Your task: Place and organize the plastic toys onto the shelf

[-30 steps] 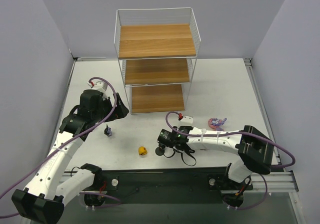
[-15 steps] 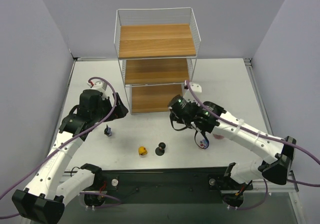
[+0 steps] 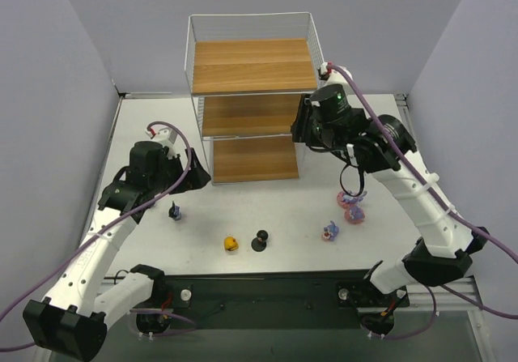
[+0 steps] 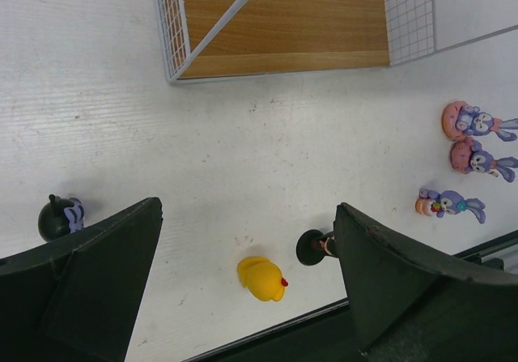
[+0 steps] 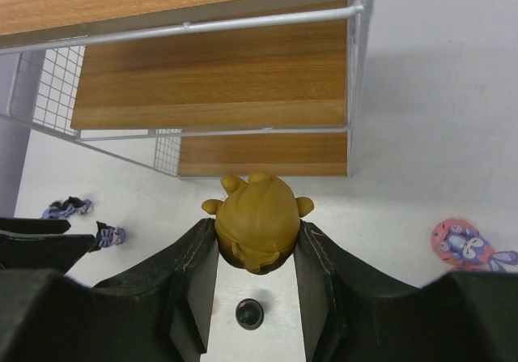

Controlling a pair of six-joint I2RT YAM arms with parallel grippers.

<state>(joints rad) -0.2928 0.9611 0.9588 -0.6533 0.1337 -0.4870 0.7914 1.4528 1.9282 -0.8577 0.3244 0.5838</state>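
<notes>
The shelf [image 3: 252,70], a white wire rack with three brown boards, stands at the back centre. My right gripper [image 3: 302,127] is raised beside its right front post and is shut on an olive big-headed doll [image 5: 259,219], with the shelf [image 5: 218,78] just ahead. My left gripper [image 3: 197,176] is open and empty by the shelf's lower left corner. On the table lie a yellow doll [image 3: 231,244], a black doll [image 3: 261,240], a dark blue-purple toy [image 3: 174,210] and three purple-pink bunnies [image 3: 354,206]. The left wrist view shows the yellow doll [image 4: 261,278] and the black doll [image 4: 312,247] below the open left gripper [image 4: 247,210].
The dark metal base rail [image 3: 267,285] runs along the near table edge. Grey walls close in the left, right and back. Purple cables loop off both arms. A second small dark blue-purple toy [image 5: 65,208] lies near the left arm.
My right arm has lifted from the table near the black doll and swung up and back to the shelf's right front with the olive doll. The left arm has barely moved.
</notes>
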